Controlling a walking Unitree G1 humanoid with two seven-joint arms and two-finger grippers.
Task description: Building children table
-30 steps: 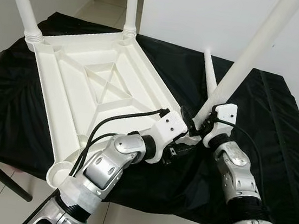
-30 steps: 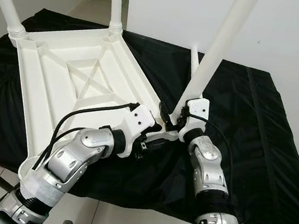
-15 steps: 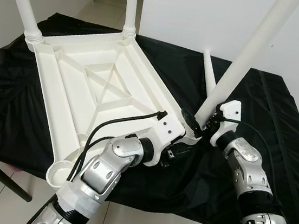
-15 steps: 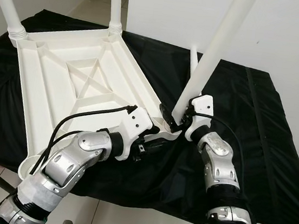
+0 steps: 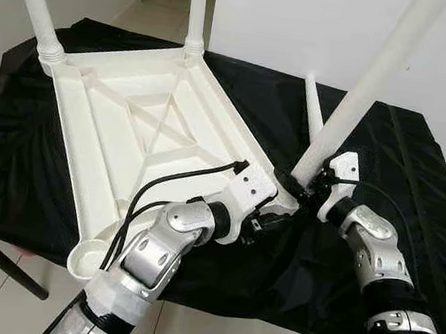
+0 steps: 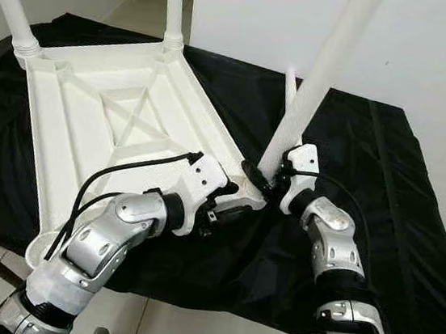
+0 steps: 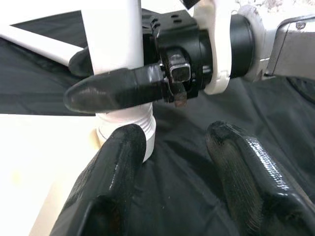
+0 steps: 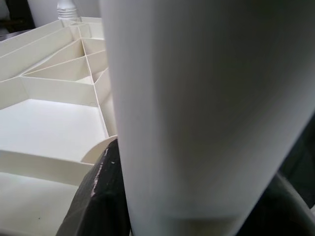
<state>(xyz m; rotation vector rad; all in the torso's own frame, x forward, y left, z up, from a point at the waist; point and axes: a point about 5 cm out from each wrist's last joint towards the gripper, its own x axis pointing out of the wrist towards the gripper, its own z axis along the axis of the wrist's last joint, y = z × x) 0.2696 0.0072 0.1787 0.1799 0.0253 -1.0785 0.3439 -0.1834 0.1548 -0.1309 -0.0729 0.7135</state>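
Left eye view: the tabletop [image 5: 147, 125] lies upside down on the black cloth [image 5: 403, 157], ribs facing up, with two legs already standing in the far corner sockets at 11 and 12 o'clock. Over the last second the right gripper [image 5: 300, 186] has slid its wrist out toward 3 o'clock while keeping hold of the third leg [image 5: 362, 94]; the foot of the leg stays at the near corner socket. Judgement: the leg is being turned or reseated in the socket, not yet fully home, since it leans. Its long axis runs from the socket at 4 o'clock up toward 1 o'clock, free end pointing up and away. A fourth leg [image 5: 314, 105] lies flat on the cloth behind it, pointing to 12 o'clock.

Right eye view: the left gripper [image 6: 230, 205] rests at the same corner, just under the socket, unchanged in place.

Left wrist view: the left gripper's fingers [image 7: 118, 162] are spread, one touching the threaded collar [image 7: 129, 129] of the leg. The right gripper's fingers [image 7: 113, 91] pinch the leg just above it.

Right wrist view: the leg [image 8: 206, 108] sits clamped between both black fingers [image 8: 106, 191], tabletop ribs beyond
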